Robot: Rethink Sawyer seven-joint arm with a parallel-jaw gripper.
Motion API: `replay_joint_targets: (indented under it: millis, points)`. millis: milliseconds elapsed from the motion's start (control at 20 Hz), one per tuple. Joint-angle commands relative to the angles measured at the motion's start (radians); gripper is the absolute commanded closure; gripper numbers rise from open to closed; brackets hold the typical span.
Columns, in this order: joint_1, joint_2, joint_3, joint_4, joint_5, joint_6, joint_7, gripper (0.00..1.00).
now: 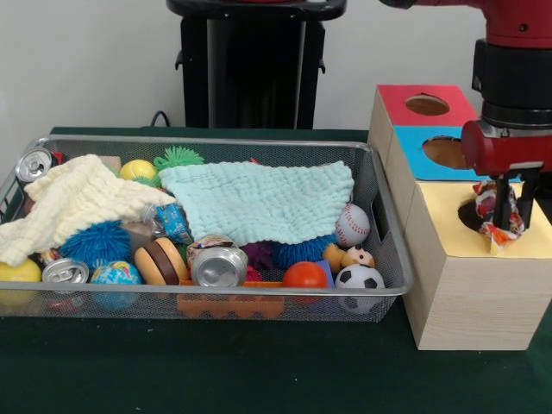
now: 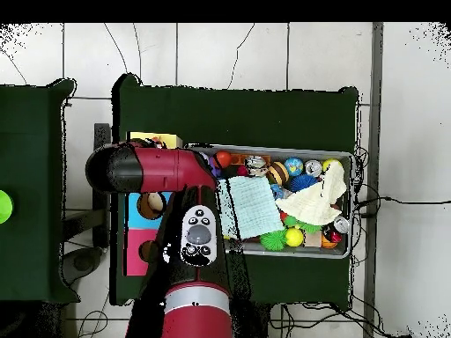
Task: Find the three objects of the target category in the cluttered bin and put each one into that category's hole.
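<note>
My gripper (image 1: 503,217) hangs at the right, just over the yellow top (image 1: 448,203) of the wooden sorting box. It is shut on a crinkled orange, red and white snack packet (image 1: 509,216). The packet sits at the yellow section's dark hole (image 1: 469,214) and partly covers it. Behind lie the blue section's hole (image 1: 444,152) and the red section's hole (image 1: 427,104). In the overhead view the red arm (image 2: 198,233) hides the gripper and the packet; only the box's yellow edge (image 2: 151,139), blue face (image 2: 139,208) and red face show beside it.
The wire bin (image 1: 259,293) left of the box holds a mint cloth (image 1: 259,200), a cream cloth (image 1: 73,203), crushed cans (image 1: 218,266), a baseball (image 1: 352,225), a soccer ball (image 1: 359,278), spiky balls and other toys. From above the bin (image 2: 352,202) lies right of the arm.
</note>
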Motion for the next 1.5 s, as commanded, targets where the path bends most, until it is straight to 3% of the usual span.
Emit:
replay_joint_targets:
  millis: [50,450,650,950,1100,1250,1500]
  points:
    - [-0.012,0.064,0.018,-0.015,0.032,0.006,0.210,0.00]
    - [0.014,0.075,-0.025,-0.033,0.040,0.013,0.253,0.00]
    - [-0.018,0.081,0.019,-0.008,0.057,-0.014,0.227,0.00]
    - [-0.027,0.060,0.028,0.019,0.064,-0.019,0.210,0.00]
    - [-0.048,-0.020,0.036,0.083,0.066,0.034,0.183,0.00]
    - [-0.053,-0.155,0.007,0.123,0.068,0.204,0.150,0.00]
    - [-0.059,-0.244,-0.008,0.121,0.064,0.361,0.138,0.00]
